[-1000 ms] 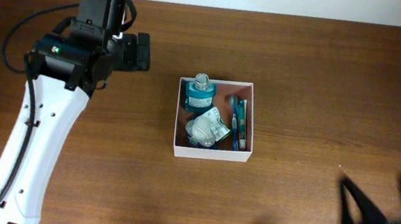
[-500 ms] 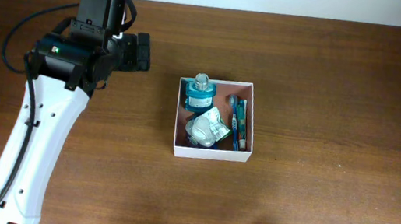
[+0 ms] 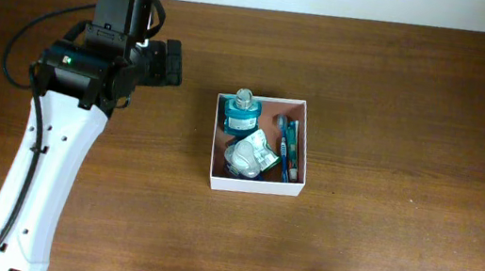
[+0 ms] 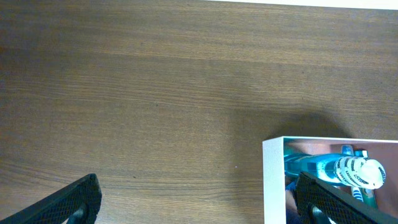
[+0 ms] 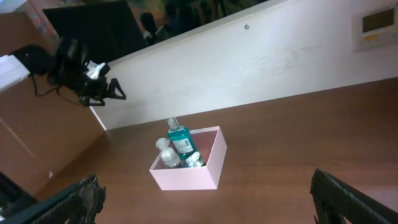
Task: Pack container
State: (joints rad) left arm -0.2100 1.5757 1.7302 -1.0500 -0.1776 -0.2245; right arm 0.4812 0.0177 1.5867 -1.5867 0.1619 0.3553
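Left gripper is hanging over the far-left part of the bench, with its dark fingers pointing toward the container and well apart from it; from overhead its spread is hard to tell. The container is sitting near the middle of the bench, a little closer to the far edge than to the near one, its white walls lining up with the bench edges. Inside it, a teal bottle is resting in the far-left corner with its cap toward the far wall, a blue toothbrush is lying along the right wall, and a white crumpled item is lying beside the toothbrush, toward the near wall. From the left wrist, the left gripper is showing its two fingertips in the lower corners, spread wide apart and holding nothing, over bare wood. One corner of the container is showing at the lower right, with the teal bottle visible inside. From the right wrist, the right gripper is also standing wide apart and empty, raised well above the bench. The container is sitting well ahead of it, the teal bottle rising above its rim. The left arm is showing beyond it at the upper left.
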